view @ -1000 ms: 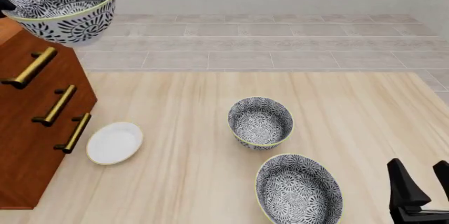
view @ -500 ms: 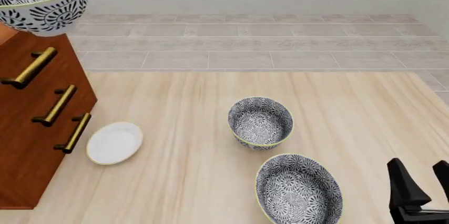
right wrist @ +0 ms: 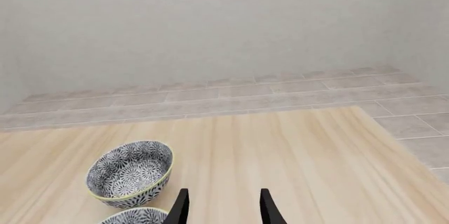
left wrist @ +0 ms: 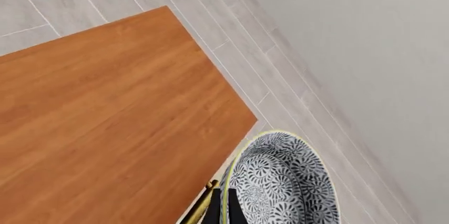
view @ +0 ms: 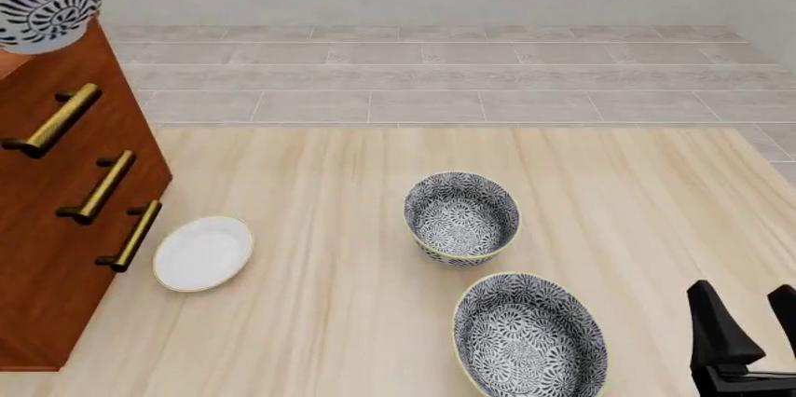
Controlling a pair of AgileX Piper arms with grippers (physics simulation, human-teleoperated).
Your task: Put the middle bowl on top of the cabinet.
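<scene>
The middle bowl (view: 44, 1), deep and round with a dark grey-and-white floral pattern and a thin pale yellow rim, is held up in my left gripper at the far left, over the top of the cabinet (view: 62, 220), a tall reddish-brown wooden piece with three brass bar handles.

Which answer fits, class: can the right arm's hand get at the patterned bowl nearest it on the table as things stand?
Probably yes. The right hand is open, beside the nearest bowl, with only bare table between them.
</scene>
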